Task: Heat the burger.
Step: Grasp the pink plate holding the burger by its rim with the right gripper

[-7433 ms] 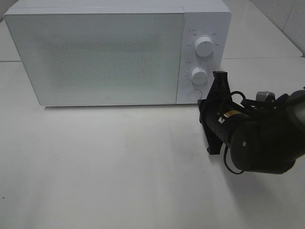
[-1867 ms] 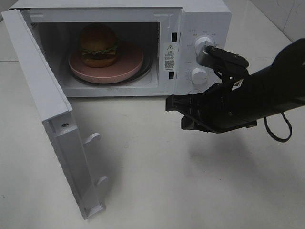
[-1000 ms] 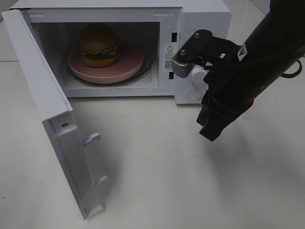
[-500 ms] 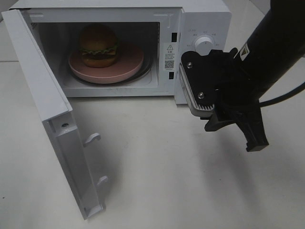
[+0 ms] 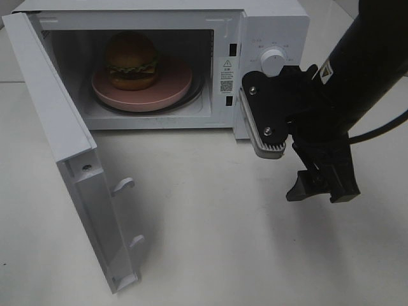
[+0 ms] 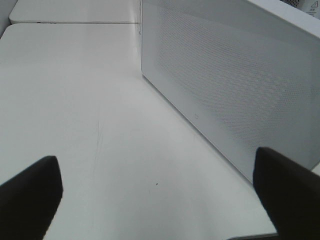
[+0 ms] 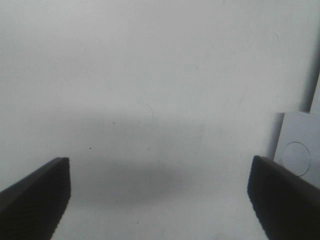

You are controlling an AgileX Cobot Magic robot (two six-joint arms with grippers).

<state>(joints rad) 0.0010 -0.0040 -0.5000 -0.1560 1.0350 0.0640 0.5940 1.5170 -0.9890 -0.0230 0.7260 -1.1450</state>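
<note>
The burger [image 5: 131,61], a domed orange-tan bun with green lettuce, sits on a pink plate [image 5: 175,83] inside the open white microwave [image 5: 274,19]. Its door [image 5: 57,127] is swung out to the left. My right gripper [image 5: 322,191] hangs in front of the microwave's control panel, pointing down at the table. It is open and empty, with its fingers wide apart in the right wrist view [image 7: 160,200]. My left gripper [image 6: 159,200] is open and empty; it faces the door's dotted outer face [image 6: 240,85] and is out of the high view.
The upper knob [image 5: 273,62] shows; my right arm hides the lower knob. The round door button [image 7: 296,159] shows at the edge of the right wrist view. The white table [image 5: 210,242] lies in front of the microwave, with the open door reaching toward its front left.
The microwave door, shut in the earliest frame, now stands open. My right arm has swung up in front of the control panel and turned its gripper downward, dropping slightly in the last half second.
</note>
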